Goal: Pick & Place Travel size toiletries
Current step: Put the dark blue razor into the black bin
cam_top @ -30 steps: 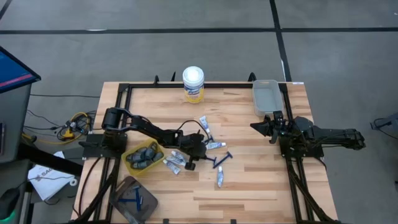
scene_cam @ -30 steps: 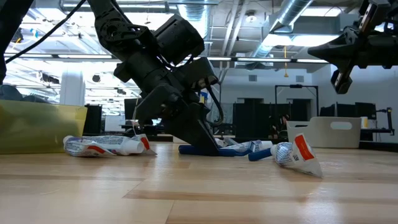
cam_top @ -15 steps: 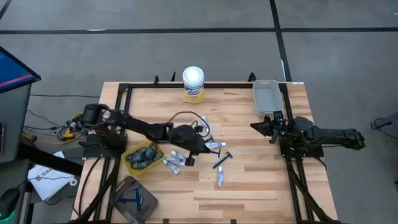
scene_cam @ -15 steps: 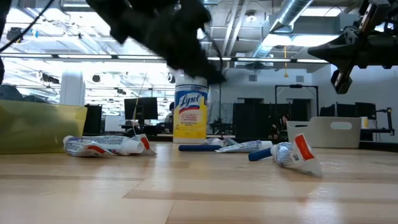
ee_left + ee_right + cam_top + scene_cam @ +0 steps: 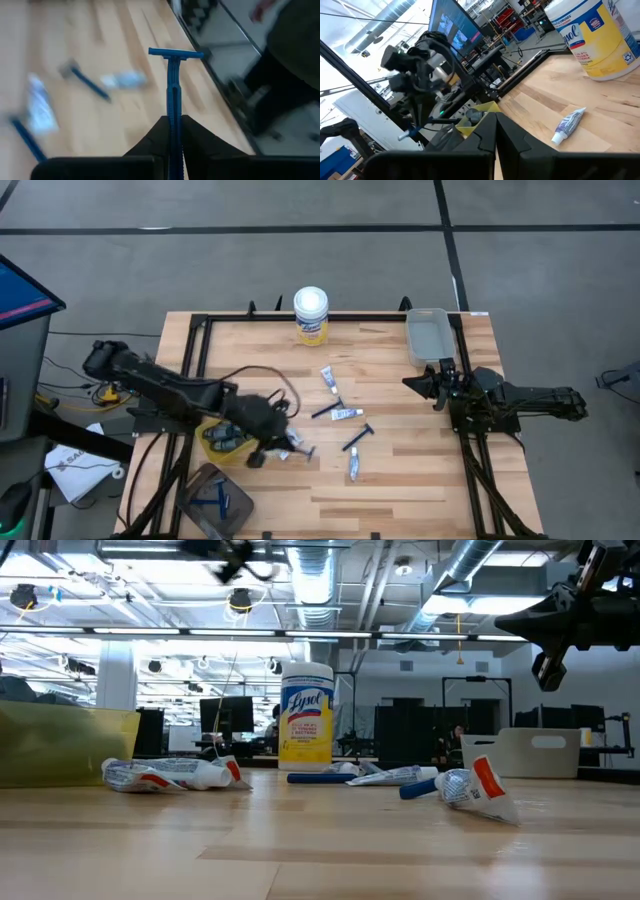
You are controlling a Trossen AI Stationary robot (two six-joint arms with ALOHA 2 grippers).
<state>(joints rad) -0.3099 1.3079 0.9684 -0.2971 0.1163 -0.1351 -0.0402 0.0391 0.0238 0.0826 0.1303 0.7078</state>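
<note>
My left gripper [image 5: 283, 446] hangs above the table beside the yellow bin [image 5: 212, 442] and is shut on a blue razor [image 5: 172, 85]. Several toiletries lie flat on the wood: white tubes [image 5: 330, 380], [image 5: 347, 414], [image 5: 353, 467], a dark razor [image 5: 322, 412] and a blue razor [image 5: 357, 437]. In the low view, tubes [image 5: 170, 775], [image 5: 478, 788] and a blue razor [image 5: 312, 778] rest on the table. Dark grey sticks [image 5: 232, 430] fill the yellow bin. My right gripper [image 5: 425, 385] waits shut at the table's right side, above the wood. My left gripper pinches the razor's handle [image 5: 172, 125] between its two fingers. The razor lies along the fingers, and its head [image 5: 176, 53] sticks out past the fingertips. The fingers slant down toward the table's right. The razor is lifted clear of the table.
A tall white canister with a yellow label [image 5: 311, 315] stands at the far edge. A clear bin [image 5: 428, 335] sits at the far right corner. A dark tray [image 5: 205, 485] with blue razors lies at the near left. A black frame [image 5: 200, 330] borders the table.
My left gripper has risen from the table top and drawn back toward the table's left and near edge, toward the yellow bin. It has left the low view except for a blur at the top. The toiletries on the table have stayed put.
</note>
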